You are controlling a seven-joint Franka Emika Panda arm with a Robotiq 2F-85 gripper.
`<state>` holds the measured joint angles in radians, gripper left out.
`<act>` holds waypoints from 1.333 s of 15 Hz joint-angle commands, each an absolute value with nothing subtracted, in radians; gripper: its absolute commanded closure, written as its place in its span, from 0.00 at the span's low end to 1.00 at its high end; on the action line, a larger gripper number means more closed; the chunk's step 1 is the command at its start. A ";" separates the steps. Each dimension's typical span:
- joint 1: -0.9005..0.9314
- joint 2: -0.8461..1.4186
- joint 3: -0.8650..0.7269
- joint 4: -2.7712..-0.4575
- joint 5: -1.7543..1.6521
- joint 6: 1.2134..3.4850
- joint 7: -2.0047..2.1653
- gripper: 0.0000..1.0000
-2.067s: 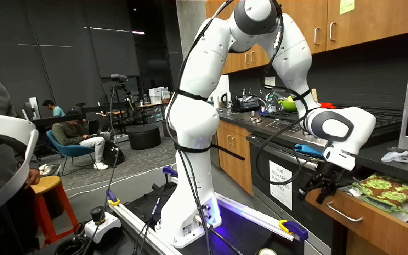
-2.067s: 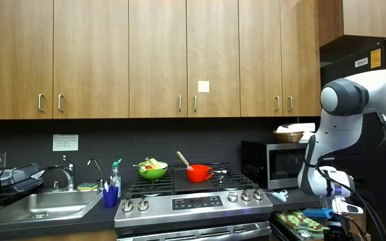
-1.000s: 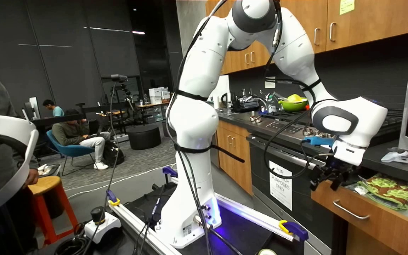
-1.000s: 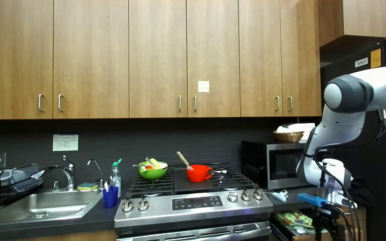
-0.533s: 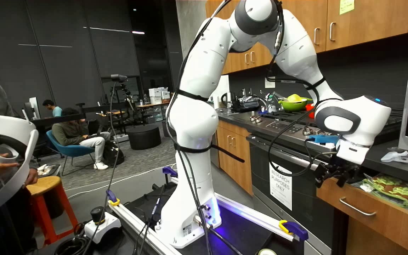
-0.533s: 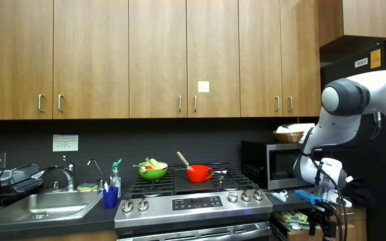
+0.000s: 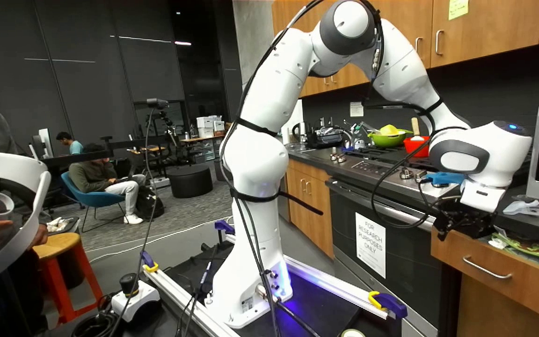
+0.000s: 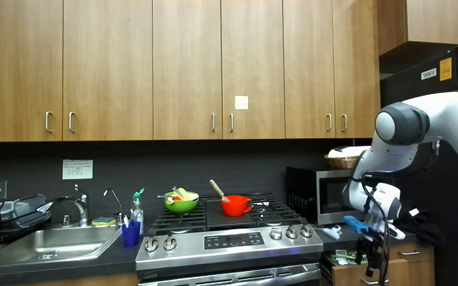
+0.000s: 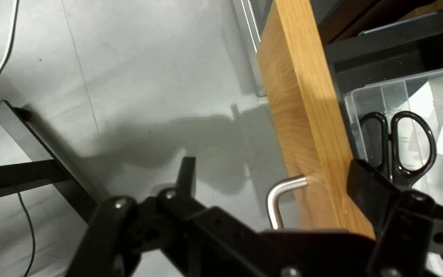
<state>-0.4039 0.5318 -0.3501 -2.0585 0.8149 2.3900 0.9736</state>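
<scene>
Wood-grained drawer (image 9: 309, 127) with smooth, bent metal handle (image 9: 287, 185) stands near the spread pincer (image 9: 276, 181).

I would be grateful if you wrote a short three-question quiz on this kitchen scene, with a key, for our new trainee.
1. True or false: in the wrist view, the front of the drawer shows between the open jaws of the gripper.
2. Multiple choice: in both exterior views, what colour is the bowl to the left of the red pot? (a) blue; (b) green; (c) white.
3. Fill in the blank: in the wrist view, a pair of black-handled ____ lies inside the drawer.

Key:
1. True
2. (b)
3. scissors
</scene>
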 commanded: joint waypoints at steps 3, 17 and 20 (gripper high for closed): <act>-0.425 0.567 -0.349 -2.024 0.846 2.392 0.973 0.00; -0.403 0.290 -0.422 -2.354 0.679 2.357 0.839 0.00; -0.387 0.333 -0.402 -2.335 0.676 2.327 0.853 0.00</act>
